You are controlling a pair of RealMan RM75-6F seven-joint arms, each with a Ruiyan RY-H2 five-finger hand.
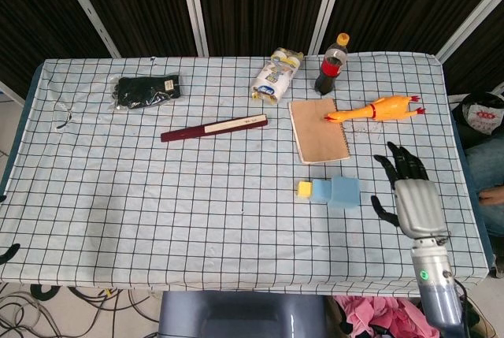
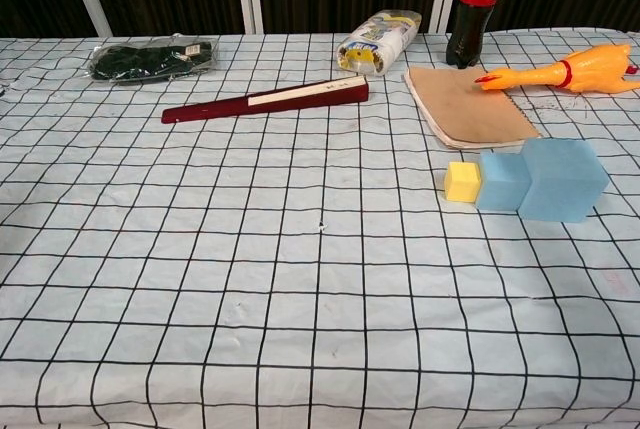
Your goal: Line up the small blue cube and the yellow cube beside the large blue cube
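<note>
Three cubes stand in a row on the checked tablecloth. The yellow cube [image 1: 304,189] [image 2: 463,181] is at the left end, touching the small blue cube [image 1: 321,190] [image 2: 501,181], which touches the large blue cube [image 1: 345,191] [image 2: 561,179]. My right hand [image 1: 411,193] hangs to the right of the row in the head view, apart from the cubes, fingers spread and holding nothing. It does not show in the chest view. My left hand shows only at the left edge of the head view.
A tan notebook [image 1: 317,130] lies just behind the cubes, with a rubber chicken [image 1: 378,109] and a cola bottle [image 1: 331,64] further back. A dark red flat stick [image 1: 213,128], a snack packet [image 1: 277,76] and a black bag [image 1: 146,90] lie toward the left and back.
</note>
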